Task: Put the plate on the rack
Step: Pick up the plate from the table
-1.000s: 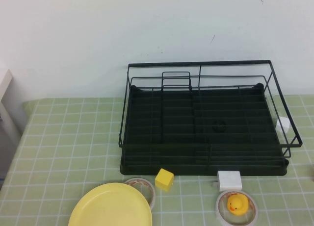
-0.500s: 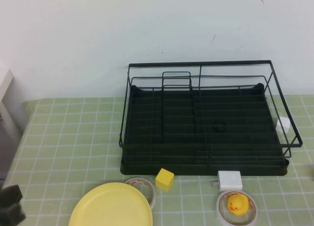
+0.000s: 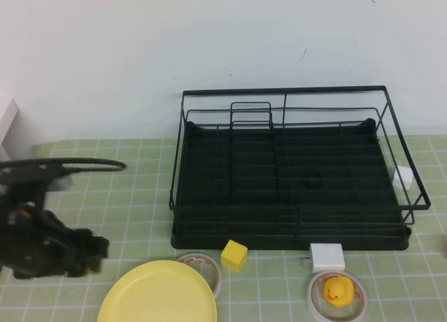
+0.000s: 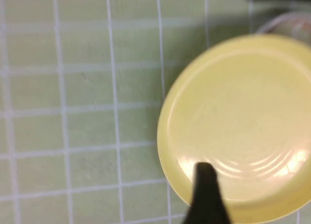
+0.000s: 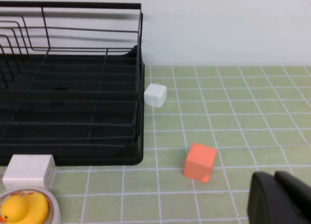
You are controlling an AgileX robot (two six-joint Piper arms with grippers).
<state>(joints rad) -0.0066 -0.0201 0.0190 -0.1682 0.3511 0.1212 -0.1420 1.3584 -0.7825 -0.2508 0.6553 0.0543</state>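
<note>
The left gripper (image 3: 94, 255) is blurred in the high view and its wrist view shows a single dark finger (image 4: 206, 195) over the plate (image 3: 159, 294), but its fingers are open; I cannot tell just how far, or whether they are still moving. It has just come into view at the left (a second ago this side was bare) and hovers just beside the plate, which lies flat on the table in front of the rack (image 3: 293, 172). The approach has begun; nothing is grasped yet. The right gripper (image 5: 279, 197) is clenched, parked at the right near an orange cube (image 5: 200, 162).
</note>
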